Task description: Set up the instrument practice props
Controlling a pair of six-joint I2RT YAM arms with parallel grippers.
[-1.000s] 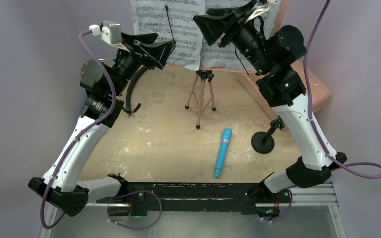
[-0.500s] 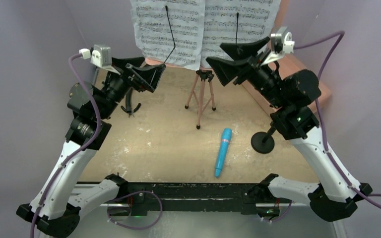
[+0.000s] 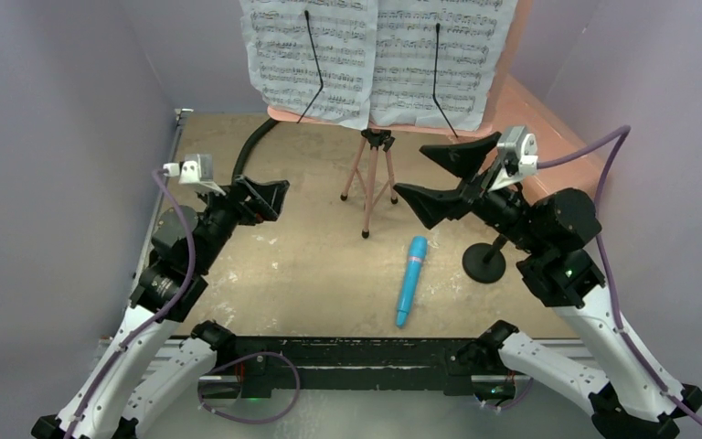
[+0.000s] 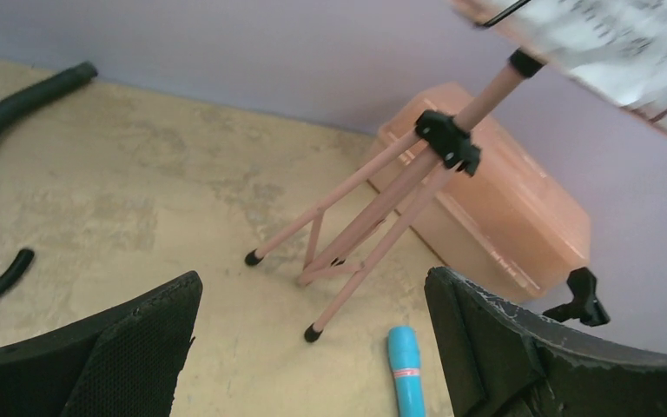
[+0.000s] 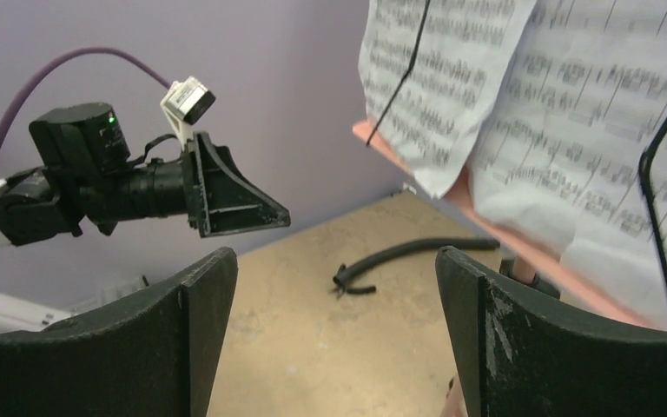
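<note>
Tan tabletop (image 3: 302, 274), both arms elbow-bent, leaning inward — left claw (image 3: 272, 201) spread wide, right claw (image 3: 409, 171) apart too

Open tabletop (image 3: 302, 265) around blue microphone (image 3: 411, 280), tripod legs (image 3: 368, 187) behind, mic stand (image 3: 484, 262) seemingly close right

Tan tabletop (image 3: 311, 265), scuffed and blotched with whitish patches, closed in by plain lavender walls (image 3: 55, 110) at 9, 12 and 3 o'clock. Curved black hose (image 3: 251, 146) lying flat on the surface at about 11 o'clock, arcing from the far edge back toward 9 o'clock; nearer end out of sight from above, shown in the wrist views as a short bent-back tip resting on the table. Large pink box (image 3: 539, 114) at 1 to 2 o'clock, close along the 3 o'clock wall, flat-topped, with a seam line along its side; only partly visible. Hose and box well apart, on opposite sides of the table.
</note>
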